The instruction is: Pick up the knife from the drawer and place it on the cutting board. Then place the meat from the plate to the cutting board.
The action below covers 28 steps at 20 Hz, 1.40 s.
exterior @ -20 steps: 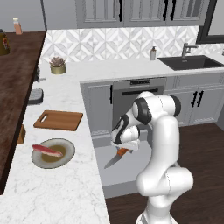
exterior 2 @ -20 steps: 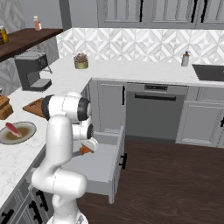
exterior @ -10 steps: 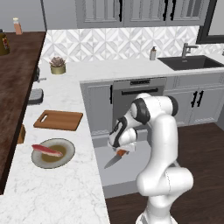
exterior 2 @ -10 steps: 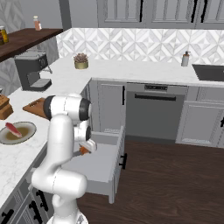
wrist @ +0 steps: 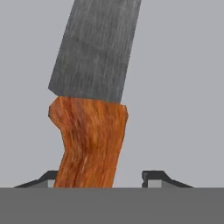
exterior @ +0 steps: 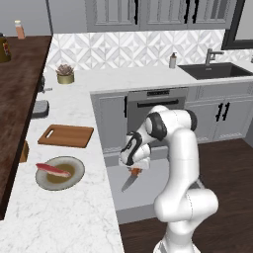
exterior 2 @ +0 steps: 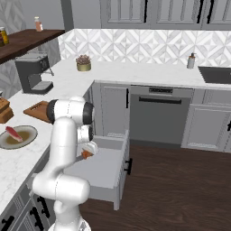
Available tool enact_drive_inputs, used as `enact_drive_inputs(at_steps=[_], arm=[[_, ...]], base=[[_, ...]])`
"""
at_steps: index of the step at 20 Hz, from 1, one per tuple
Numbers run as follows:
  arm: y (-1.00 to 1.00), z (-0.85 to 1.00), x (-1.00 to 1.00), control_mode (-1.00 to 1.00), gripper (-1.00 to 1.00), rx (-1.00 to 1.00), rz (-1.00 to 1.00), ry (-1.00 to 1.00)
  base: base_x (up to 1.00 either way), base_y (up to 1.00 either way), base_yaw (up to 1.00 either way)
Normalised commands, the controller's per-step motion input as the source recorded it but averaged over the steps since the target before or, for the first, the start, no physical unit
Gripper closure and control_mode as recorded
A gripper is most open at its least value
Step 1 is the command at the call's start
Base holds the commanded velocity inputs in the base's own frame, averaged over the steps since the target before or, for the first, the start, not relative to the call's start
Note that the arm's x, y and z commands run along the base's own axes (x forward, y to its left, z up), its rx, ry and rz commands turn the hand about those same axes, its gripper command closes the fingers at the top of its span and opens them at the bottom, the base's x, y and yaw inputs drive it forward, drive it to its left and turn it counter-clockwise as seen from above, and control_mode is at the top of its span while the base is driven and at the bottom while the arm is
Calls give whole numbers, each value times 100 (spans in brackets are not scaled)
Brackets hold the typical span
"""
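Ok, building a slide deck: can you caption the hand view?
Gripper low over the drawer, fingertips either side of the knife handle.

Two base cams look down from behind, L & R, both seeing wide shallow grey drawer (exterior: 132, 197) (exterior 2: 97, 173); hand cam v. close above orange-brown-handled silver knife (wrist: 89, 109).

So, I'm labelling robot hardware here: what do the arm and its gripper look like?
The arm is glossy white, built of rounded tubular segments with dark grey bands at the joints. No cables or markings show. The gripper ends in two small dark fingertips with lighter grey pads.
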Motion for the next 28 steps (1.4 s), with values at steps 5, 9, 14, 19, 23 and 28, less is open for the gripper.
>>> enact_drive_inputs(at_steps=[5, 9, 14, 19, 23, 28], arm=[[-19, 28, -62, -100, 100, 0, -1, -11], [-39, 100, -84, -100, 100, 1, -12, -31], [-56, 100, -75, -100, 100, 0, -12, -37], [-42, 100, -59, -100, 100, 0, -13, -27], [-39, 100, -54, -100, 100, 0, -10, -16], [-35, 100, -63, -100, 100, 2, -7, -5]], base=[[0, 0, 0], [0, 0, 0], [0, 0, 0], [0, 0, 0], [0, 0, 0], [0, 0, 0]])
